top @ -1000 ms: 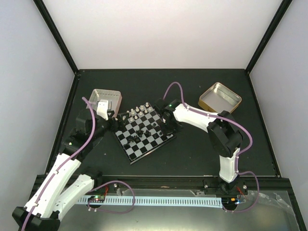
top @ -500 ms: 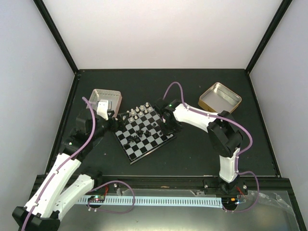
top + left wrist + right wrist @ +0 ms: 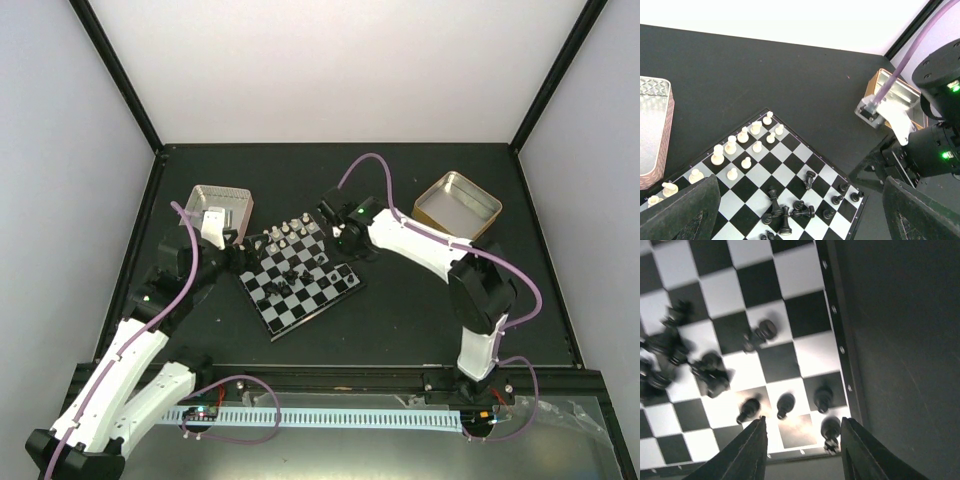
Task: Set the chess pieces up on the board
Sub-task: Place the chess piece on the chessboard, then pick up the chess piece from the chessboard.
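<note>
The board (image 3: 312,300) lies tilted at the table's middle. White chess pieces (image 3: 732,145) stand in two rows along its far-left side. Black chess pieces (image 3: 785,212) lie jumbled near its middle, and several black ones (image 3: 842,188) stand at the right corner. My right gripper (image 3: 345,245) hovers over that corner. In the right wrist view the gripper (image 3: 803,422) is open with nothing between its fingers, and the standing black pieces (image 3: 785,405) on the board (image 3: 795,275) are below it. My left gripper (image 3: 797,182) hangs wide open over the board's (image 3: 779,174) left side, holding nothing.
A pink tin (image 3: 220,205) sits just beyond the board's left corner, next to my left wrist. A gold tin (image 3: 457,205) lies at the back right. Dark table surface (image 3: 400,300) stretches to the right of the board.
My right gripper has opened and risen away from the board's right corner, its arm swinging towards the back. A black piece stays standing at that corner. The left arm has not moved.
</note>
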Robot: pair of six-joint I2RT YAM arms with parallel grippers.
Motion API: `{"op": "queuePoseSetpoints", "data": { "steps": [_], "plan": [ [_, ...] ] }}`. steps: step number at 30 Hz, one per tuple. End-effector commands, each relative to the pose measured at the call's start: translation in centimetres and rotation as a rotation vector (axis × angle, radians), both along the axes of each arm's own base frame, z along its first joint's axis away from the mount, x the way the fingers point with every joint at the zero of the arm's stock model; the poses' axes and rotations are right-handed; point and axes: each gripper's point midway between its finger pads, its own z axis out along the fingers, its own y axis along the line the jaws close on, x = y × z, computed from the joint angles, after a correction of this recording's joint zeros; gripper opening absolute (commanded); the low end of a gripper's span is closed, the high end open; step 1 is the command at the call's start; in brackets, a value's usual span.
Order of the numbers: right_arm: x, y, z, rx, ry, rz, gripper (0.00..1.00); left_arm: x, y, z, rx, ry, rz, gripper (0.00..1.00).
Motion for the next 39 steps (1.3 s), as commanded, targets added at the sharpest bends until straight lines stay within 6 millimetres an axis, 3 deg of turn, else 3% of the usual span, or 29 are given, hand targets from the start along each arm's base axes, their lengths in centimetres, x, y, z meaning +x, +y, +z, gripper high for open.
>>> {"op": "queuePoseSetpoints", "data": {
  "steps": [1, 8, 17, 26, 34, 39],
  "plan": [
    [2.7, 3.3, 2.6, 0.174, -0.087, -0.067, 0.42, 0.3, 0.4, 0.9, -0.007, -0.031, 0.022, 0.90],
    [4.9, 4.4, 0.3, 0.147, -0.093, -0.140, 0.45, 0.2, 0.5, 1.1, -0.009, -0.040, 0.025, 0.90],
    [5.0, 5.2, -2.0, 0.040, -0.079, -0.062, 0.45, 0.4, 0.3, 1.1, -0.016, -0.037, 0.019, 0.90],
    [5.8, 4.3, -3.9, -0.111, -0.144, -0.082, 0.42, 0.4, 0.2, 0.9, -0.016, -0.030, 0.013, 0.90],
    [5.6, 4.7, -5.1, -0.145, -0.117, -0.041, 0.43, 0.5, 0.1, 0.8, -0.016, -0.025, 0.011, 0.91],
    [4.2, 4.4, -6.1, -0.158, -0.062, 0.011, 0.43, 0.5, 0.0, 0.8, -0.017, -0.023, 0.008, 0.91]
  ]
}}
